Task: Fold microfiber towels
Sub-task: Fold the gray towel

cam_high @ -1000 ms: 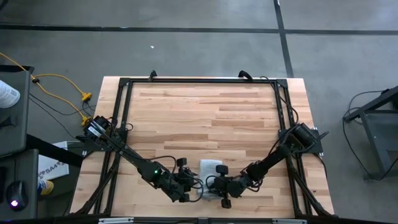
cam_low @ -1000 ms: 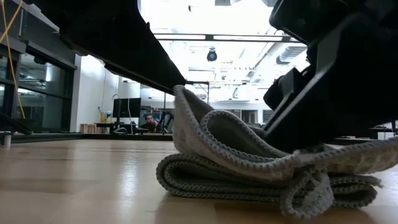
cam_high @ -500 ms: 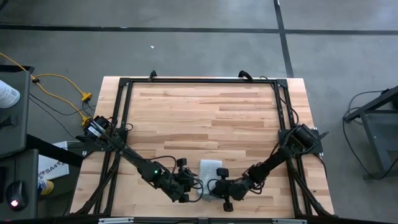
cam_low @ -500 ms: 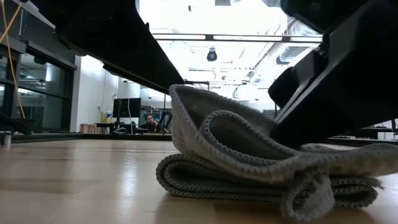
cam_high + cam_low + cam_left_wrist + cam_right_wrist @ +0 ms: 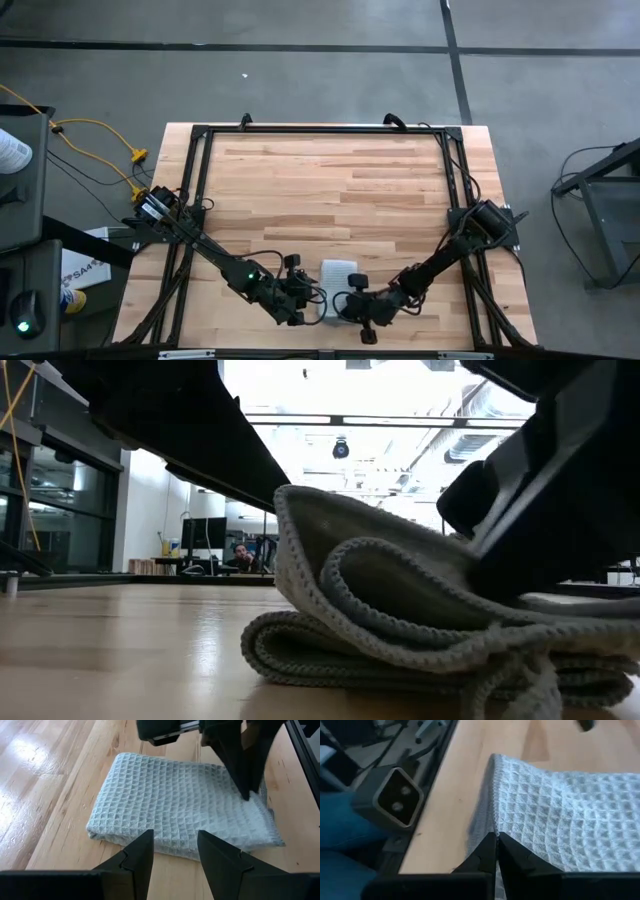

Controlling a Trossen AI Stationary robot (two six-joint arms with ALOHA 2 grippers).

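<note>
The light grey-blue towel [image 5: 338, 270] lies folded into a small thick pad near the middle of the table's near edge, its lower layers [image 5: 330, 660] on the wood. My right gripper [image 5: 347, 300] is shut on the towel's near side; it also shows in its own wrist view [image 5: 496, 836]. My left gripper [image 5: 310, 298] is open just left of the towel. In the left wrist view its fingertips [image 5: 174, 840] stand before the towel's edge [image 5: 125, 837], and I cannot tell whether they touch it. My right gripper pinches the towel's hemmed edge [image 5: 493, 820] between its two fingers, near a corner [image 5: 252, 800] of the top layer. The fingers [image 5: 245, 775] come from above, slanting down. The held layer [image 5: 400, 560] is raised in a hump; the rest lies on the table.
A black frame [image 5: 320, 130] runs round the tabletop. The low camera's housing [image 5: 395, 795] stands at the table's near edge, close beside the towel. Bare wood [image 5: 330, 190] lies beyond the towel toward the far edge.
My right gripper has moved toward the table's near edge and has shut on the towel's edge. The raised top layer has come with it and humped higher, and the pad has drawn closer to the low camera.
</note>
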